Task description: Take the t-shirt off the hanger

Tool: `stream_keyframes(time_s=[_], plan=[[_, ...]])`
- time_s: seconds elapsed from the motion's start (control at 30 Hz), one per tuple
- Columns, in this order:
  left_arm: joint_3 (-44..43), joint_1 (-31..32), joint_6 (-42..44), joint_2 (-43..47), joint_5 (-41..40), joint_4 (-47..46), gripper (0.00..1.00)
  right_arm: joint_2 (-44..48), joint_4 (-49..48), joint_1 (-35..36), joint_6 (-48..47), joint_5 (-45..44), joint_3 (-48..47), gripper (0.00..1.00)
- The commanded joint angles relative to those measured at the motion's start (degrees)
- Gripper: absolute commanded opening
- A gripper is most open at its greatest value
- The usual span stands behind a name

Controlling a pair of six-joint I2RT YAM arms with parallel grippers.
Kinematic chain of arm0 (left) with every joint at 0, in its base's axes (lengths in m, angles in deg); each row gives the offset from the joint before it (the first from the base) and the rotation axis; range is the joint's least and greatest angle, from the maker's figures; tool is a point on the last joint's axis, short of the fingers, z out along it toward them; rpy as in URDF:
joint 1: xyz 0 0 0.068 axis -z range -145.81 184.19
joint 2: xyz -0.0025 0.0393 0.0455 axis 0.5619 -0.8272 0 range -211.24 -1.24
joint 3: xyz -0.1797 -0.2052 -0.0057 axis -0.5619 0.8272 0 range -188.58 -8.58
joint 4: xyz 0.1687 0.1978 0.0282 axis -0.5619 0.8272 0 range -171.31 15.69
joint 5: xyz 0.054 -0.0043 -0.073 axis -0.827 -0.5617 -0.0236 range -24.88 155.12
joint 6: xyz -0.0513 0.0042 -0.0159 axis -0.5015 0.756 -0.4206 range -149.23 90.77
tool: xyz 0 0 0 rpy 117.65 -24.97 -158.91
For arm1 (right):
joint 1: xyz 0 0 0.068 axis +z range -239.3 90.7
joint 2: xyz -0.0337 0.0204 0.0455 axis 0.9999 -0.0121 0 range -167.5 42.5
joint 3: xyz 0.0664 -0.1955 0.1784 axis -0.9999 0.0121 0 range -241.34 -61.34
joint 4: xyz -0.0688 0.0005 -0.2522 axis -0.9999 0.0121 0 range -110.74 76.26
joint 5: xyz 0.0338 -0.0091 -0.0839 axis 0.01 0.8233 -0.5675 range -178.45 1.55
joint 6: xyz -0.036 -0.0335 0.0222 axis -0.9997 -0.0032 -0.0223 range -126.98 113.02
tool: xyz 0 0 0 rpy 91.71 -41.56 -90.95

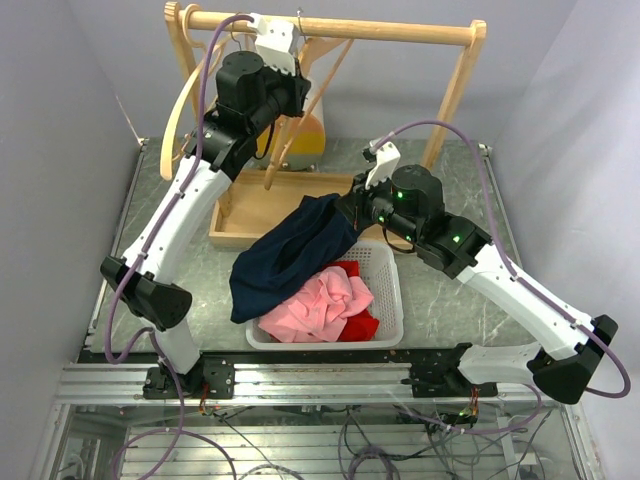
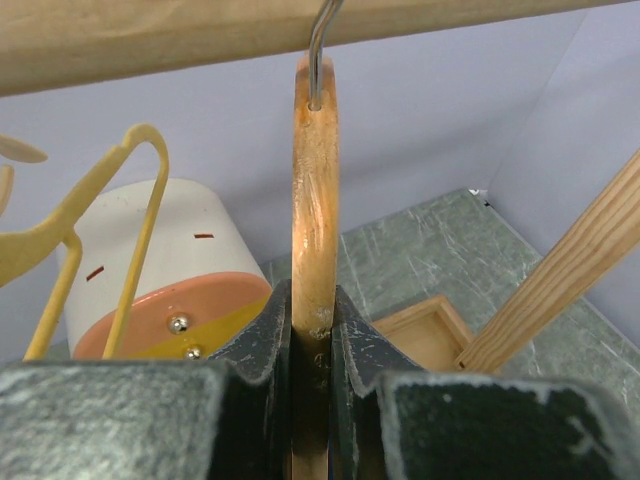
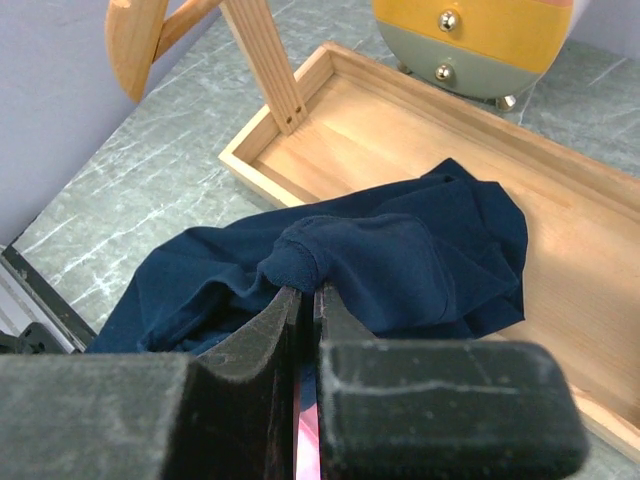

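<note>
- Counting two arms, each ending in one tool.
- Finding left tool point(image 2: 313, 320) raised at the rack, pinching narrowly on the shoulder arm of one wooden hanger point(image 2: 315, 200).
- Seeing that hanger's wire hook looping over the single wooden rail point(image 1: 340, 28).
- Noting one thin yellow hanger point(image 2: 140, 200) just left of it.
- Finding right tool point(image 3: 305, 300) closing tight on a fold of one navy t-shirt point(image 3: 400, 270).
- Locating t-shirt well apart from the wooden hanger, trailing from the right tool across the near edge of the rack's wooden tray point(image 3: 400, 130) and over the left rear corner of the basket.
- Counting one white basket point(image 1: 397, 290) standing on the worktop point(image 1: 440, 300), holding two garments: one pink point(image 1: 320, 305), one red point(image 1: 362, 325).
- Counting two metal studs on one round banded vessel point(image 2: 170, 300) sitting behind the tray.
</note>
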Motion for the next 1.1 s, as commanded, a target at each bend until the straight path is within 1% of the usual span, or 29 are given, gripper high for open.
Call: stream_keyframes(time_s=[0.0, 0.2, 0.3, 0.33, 0.37, 0.4, 0.5, 0.53, 0.63, 0.67, 0.7, 0.73, 0.77, 0.9, 1.0, 1.07], plan=[[-2.4, -3.2, -1.2, -0.7, 3.1, -4.7, 0.07, 0.6, -0.1, 0.2, -0.7, -1.0, -0.2, 0.0], [4.1, -3.5, -2.0, 1.8, 2.7, -5.0, 0.07, 0.5, 2.1, 0.2, -1.3, -3.0, -4.1, 0.0], [7.3, -3.5, -2.4, 3.4, 2.0, -5.0, 0.11, 0.9, 2.6, 0.2, -1.4, -3.4, -6.3, 0.0], [8.1, -3.5, -2.4, 3.8, 2.0, -5.0, 0.14, 1.0, 2.7, 0.3, -1.5, -3.6, -7.0, 0.0], [8.6, -3.5, -2.5, 4.2, 2.1, -5.0, 0.18, 1.1, 2.9, 0.2, -1.6, -4.0, -7.6, 0.0], [9.2, -3.5, -2.7, 4.6, 2.2, -4.9, 0.25, 1.3, 3.2, 0.3, -1.7, -4.3, -8.2, 0.0], [11.5, -3.5, -3.1, 6.8, 2.4, -5.7, 0.52, 1.5, 4.2, 0.2, -2.5, -6.2, -11.0, 0.0], [12.5, -3.5, -3.4, 8.3, 2.1, -5.9, 0.59, 1.5, 4.5, 0.3, -3.0, -6.8, -12.3, 0.0], [14.5, -3.5, -3.4, 11.8, 0.5, -6.2, 0.73, 0.7, 5.0, 0.2, -4.5, -7.4, -18.1, 0.0], [15.0, -3.5, -3.4, 13.3, 0.2, -6.1, 0.84, 0.2, 4.9, 0.3, -5.0, -7.2, -20.4, 0.0], [15.7, -3.5, -3.6, 14.8, -0.1, -6.1, 0.91, -0.5, 4.8, 0.3, -5.5, -6.8, -22.8, 0.0], [16.3, -3.5, -3.6, 16.1, -0.3, -5.9, 0.96, -1.5, 4.9, 0.2, -6.0, -6.2, -25.5, 0.0], [17.0, -3.5, -3.8, 17.7, -0.5, -5.8, 0.98, -2.5, 5.2, 0.2, -6.5, -5.3, -28.7, 0.0], [20.8, -3.5, -4.3, 24.4, -1.3, -5.2, 0.99, -8.3, 6.2, 0.2, -8.0, -0.6, -41.4, 0.0], [22.8, -3.5, -4.9, 28.3, -1.0, -4.6, 0.99, -12.6, 7.3, 0.2, -8.9, 2.7, -52.7, 0.0], [23.7, -3.5, -5.3, 30.2, -0.7, -4.0, 0.99, -14.6, 6.8, 0.2, -8.8, 5.8, -57.5, 0.0]])
